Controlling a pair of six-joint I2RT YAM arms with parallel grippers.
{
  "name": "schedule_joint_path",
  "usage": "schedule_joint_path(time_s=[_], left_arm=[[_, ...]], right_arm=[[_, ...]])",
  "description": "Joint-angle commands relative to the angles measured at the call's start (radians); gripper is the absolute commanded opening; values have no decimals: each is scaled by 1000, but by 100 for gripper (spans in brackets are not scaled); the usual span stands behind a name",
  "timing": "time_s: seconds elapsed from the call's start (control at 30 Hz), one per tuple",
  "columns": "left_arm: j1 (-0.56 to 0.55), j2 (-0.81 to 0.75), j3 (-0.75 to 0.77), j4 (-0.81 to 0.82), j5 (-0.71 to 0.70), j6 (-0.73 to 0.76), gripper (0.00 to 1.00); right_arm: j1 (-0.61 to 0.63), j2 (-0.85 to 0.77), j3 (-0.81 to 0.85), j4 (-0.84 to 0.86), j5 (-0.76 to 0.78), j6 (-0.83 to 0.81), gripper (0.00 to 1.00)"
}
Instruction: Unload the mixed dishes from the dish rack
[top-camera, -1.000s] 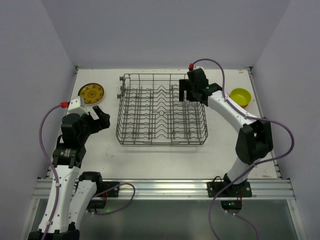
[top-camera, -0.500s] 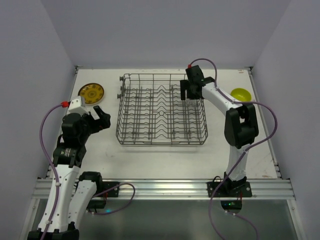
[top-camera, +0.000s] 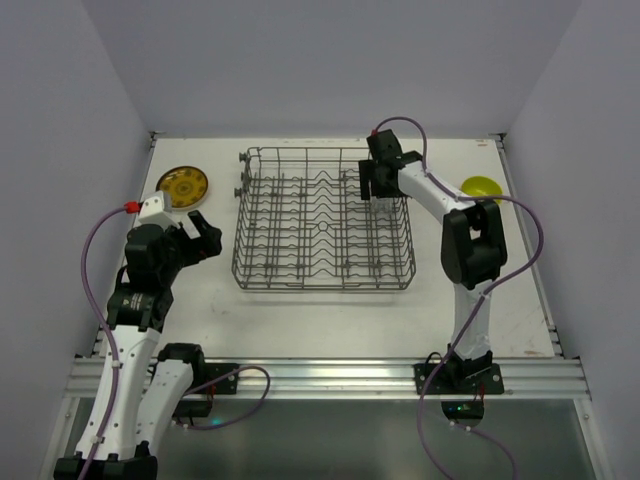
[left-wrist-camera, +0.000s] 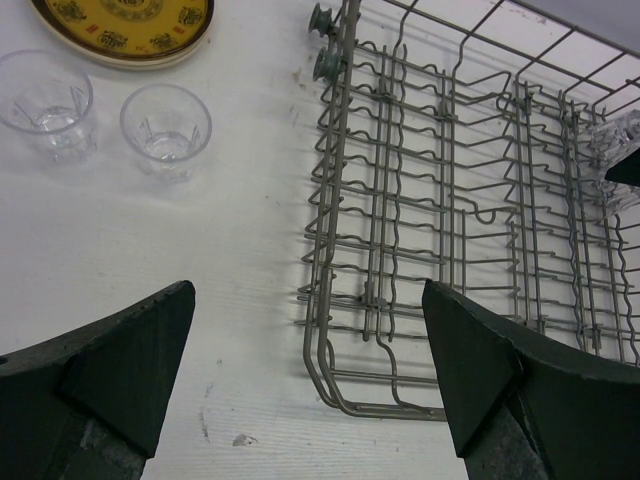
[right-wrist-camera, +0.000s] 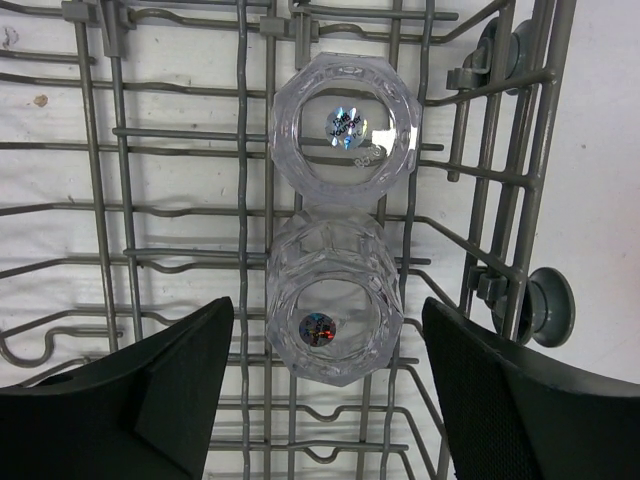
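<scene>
Clear glasses (right-wrist-camera: 340, 240) touching, rack (right-wrist-camera: 150, 200) corner

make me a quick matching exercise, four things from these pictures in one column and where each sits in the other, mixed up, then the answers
Things:
1. patterned plate
2. yellow-green bowl
3. two clear glasses below the right gripper
4. two clear glasses near the patterned plate

Places:
A. on the table right of the dish rack
B. inside the dish rack, at its far right corner
C. far left of the table, flat, face up
D. standing on the table left of the rack

Pairs: 1-C, 2-A, 3-B, 4-D
</scene>
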Motion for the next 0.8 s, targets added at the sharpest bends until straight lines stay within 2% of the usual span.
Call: schedule_joint_path(time_s=[0.0, 0.47, 0.7, 0.77], left_arm=[[-6, -2, -2, 47, 7, 9, 100], [-6, -5, -4, 46, 6, 9, 100], [-6, -5, -4, 47, 4, 8, 100], [-6, -5, -4, 47, 4, 8, 100]], right_arm=[[-3, 16, 49, -5, 28, -13, 77], [-3, 16, 44, -8, 49, -4, 64], [-3, 2, 30, -12, 51, 1, 49], [-3, -8, 26, -13, 51, 3, 47]])
